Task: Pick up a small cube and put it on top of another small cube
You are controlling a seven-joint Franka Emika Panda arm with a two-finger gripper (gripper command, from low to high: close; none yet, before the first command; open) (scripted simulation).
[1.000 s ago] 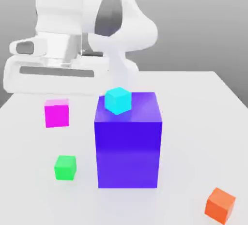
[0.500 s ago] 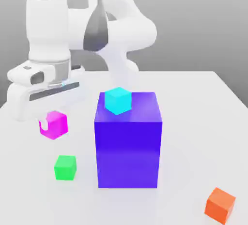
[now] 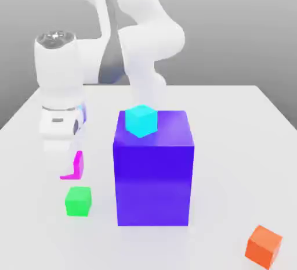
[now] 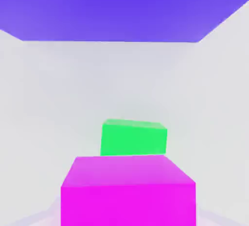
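The white robot arm reaches down on the exterior view's left side of the table (image 3: 232, 123). Its gripper (image 3: 65, 150) points down at the table, and its fingers are pinching the small pink cube (image 3: 73, 166). In the exterior view the pink cube shows as a thin slice, with most of it hidden by the hand. It is held up in the air, above the table top. In the hand view the pink cube (image 4: 129, 191) sits very close to the camera and looks big.

A small green cube (image 3: 78, 201) sits on the table lower down than the pink cube, a little nearer the camera in the exterior view. The 2 cubes are close but I cannot tell if they touch. In the hand view the green cube (image 4: 133, 137) peeks out from behind the pink one.

A big blue-violet block (image 3: 153, 176) stands in the middle of the table, on the exterior view's right of the 2 small cubes. A small light blue cube (image 3: 141, 120) rests on top of it, near its back left corner. The block (image 4: 121, 6) also shows in the hand view, beyond the green cube.

A small orange cube (image 3: 264, 247) sits well apart from the others, near the front corner on the exterior view's right.
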